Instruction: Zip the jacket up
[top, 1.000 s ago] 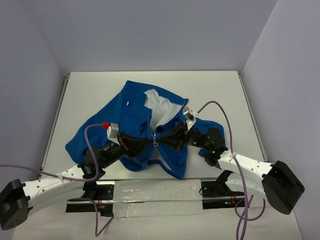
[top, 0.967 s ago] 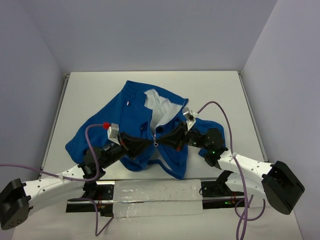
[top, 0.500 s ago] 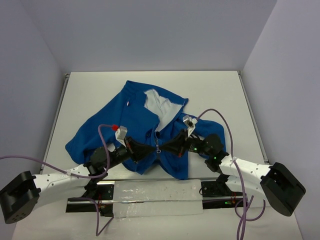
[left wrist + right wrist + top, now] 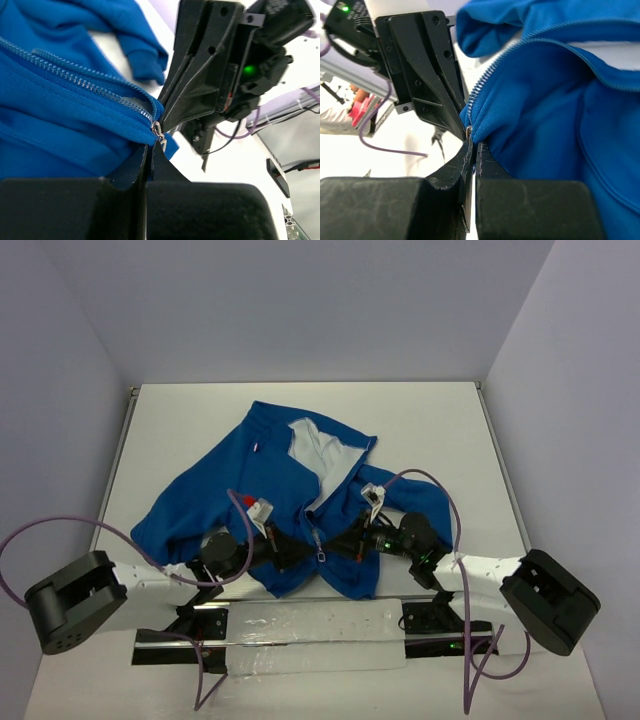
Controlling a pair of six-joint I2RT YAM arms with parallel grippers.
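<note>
- Lowered toward the table over the last second: left gripper (image 4: 303, 551) and right gripper (image 4: 338, 547), with the lower front of the jacket (image 4: 250, 490) dragged along and both forearms now lying lower and flatter.
- Left jaws pressed together, clamped on the jacket's blue edge just beside the zipper slider (image 4: 157, 131).
- Right jaws likewise together, pinching the opposite blue edge at the foot of the zipper teeth (image 4: 482, 82).
- Tip to tip, facing each other across the slider, very nearly touching.
- Jacket crumpled on the white table (image 4: 430, 420), somewhat left of centre, hem at the near side by the arm bases, collar toward the far side.
- Front undone above the slider: two rows of teeth parting in the left wrist view, white lining (image 4: 318, 452) bared in the open V near the collar.
- Rounded fold of blue cloth (image 4: 145, 62) lying just beyond the teeth in the left wrist view; sleeve or hem, cannot tell.
- Purple cable (image 4: 425, 478) arching over the right arm, another looping out from the left.
</note>
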